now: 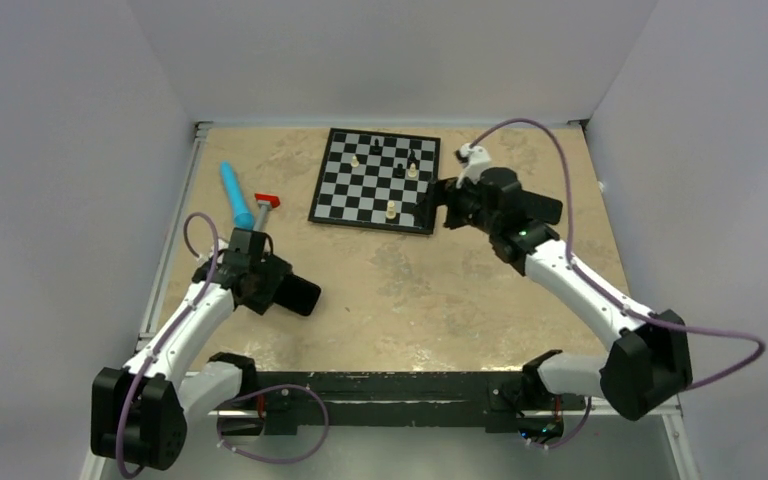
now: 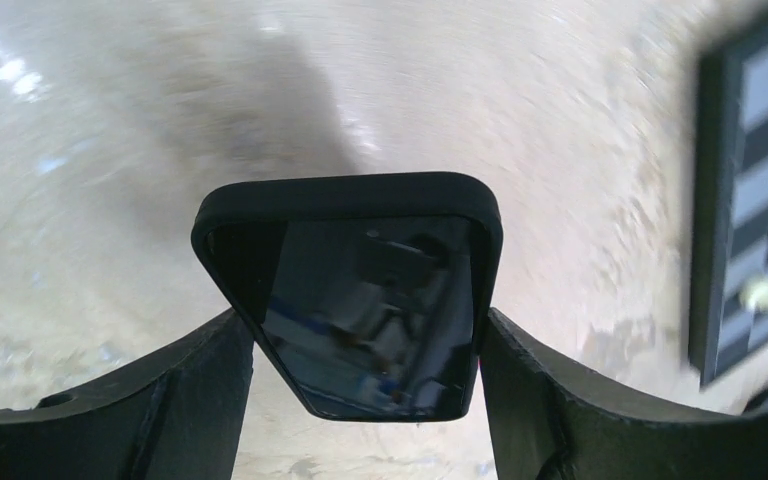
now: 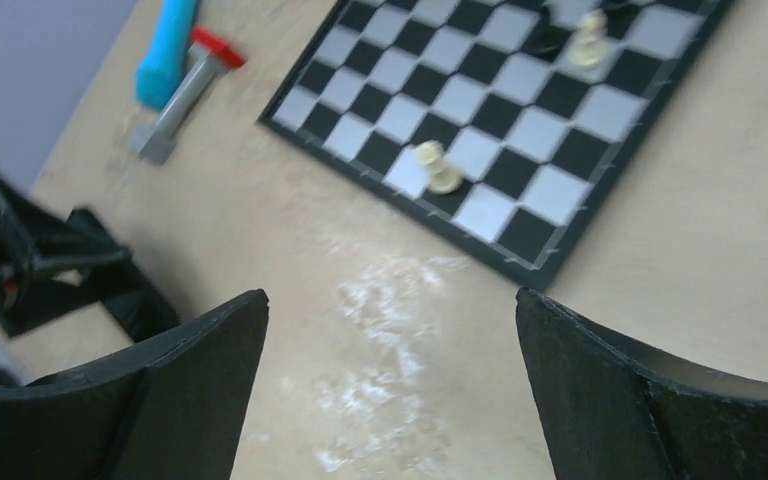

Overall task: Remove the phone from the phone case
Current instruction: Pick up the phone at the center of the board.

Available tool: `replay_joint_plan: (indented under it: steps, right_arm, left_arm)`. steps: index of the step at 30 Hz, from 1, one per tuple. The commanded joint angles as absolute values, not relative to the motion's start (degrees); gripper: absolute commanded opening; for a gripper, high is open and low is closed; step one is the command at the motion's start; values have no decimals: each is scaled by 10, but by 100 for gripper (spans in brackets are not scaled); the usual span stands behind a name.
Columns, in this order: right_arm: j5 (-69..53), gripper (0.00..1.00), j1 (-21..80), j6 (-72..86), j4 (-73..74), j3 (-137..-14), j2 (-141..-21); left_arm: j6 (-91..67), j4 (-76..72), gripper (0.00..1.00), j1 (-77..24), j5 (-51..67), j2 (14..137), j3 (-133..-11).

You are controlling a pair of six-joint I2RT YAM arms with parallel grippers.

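Phone [image 2: 370, 320] is seated in the black phone case [image 2: 350, 190], and the cased unit is clenched by the left pincer [image 2: 365, 335], one finger being pressed against each long side of the case. In the left wrist view, the dark glass screen is turned toward the camera, and the rounded rim of the case is wrapped around the far end of the phone. In the top view, the unit is located over the left near part of the worktop [image 1: 410, 290], projecting rightward from the left pincer. Whether it is lifted clear of the worktop cannot be determined. The right pincer [image 3: 390, 300] is released, with its fingers [image 3: 190, 370] spread wide apart. It is positioned just beside the near right corner of the chessboard [image 1: 375, 180], which is laid at the far middle of the worktop with a few pieces on it. A white chess piece [image 3: 438, 167] is stood near that corner. A blue cylindrical object [image 1: 237, 195] and a grey bar with a red end [image 1: 263, 210] are placed side by side to the left of the board, beyond the left arm.
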State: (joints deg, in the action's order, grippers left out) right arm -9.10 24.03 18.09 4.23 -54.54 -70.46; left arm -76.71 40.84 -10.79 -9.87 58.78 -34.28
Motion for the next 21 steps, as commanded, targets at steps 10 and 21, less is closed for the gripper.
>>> replay_joint_plan:
  steps: [10, 21]
  right_arm:
    - [-291, 94, 452, 277, -289, -510, -888]
    - [-284, 84, 463, 314, -285, -615, -1018]
  left_arm:
    - [-380, 250, 0, -107, 164, 684, -578]
    - [-384, 221, 0, -101, 242, 706, -578]
